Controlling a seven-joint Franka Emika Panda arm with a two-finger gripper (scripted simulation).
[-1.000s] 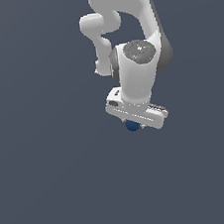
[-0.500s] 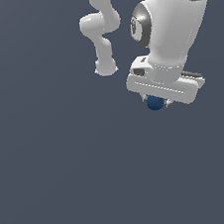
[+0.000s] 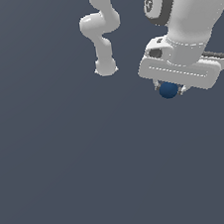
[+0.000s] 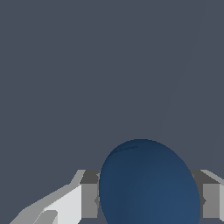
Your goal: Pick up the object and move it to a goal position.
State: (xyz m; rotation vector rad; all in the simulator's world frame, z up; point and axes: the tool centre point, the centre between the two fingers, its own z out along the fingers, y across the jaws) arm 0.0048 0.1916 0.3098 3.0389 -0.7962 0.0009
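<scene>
Plain dark grey-blue floor, only the white arm's base standing on it.

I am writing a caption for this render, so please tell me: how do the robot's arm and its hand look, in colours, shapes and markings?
The arm is glossy white, made of rounded tubular links with bulging joints. Near the wrist sits a dark grey round cap bearing a small pale mark. The hand has a wide, flat white body with rounded corners and dark grey trim at one end; its fingers are light grey and blocky. No cables show.
</scene>
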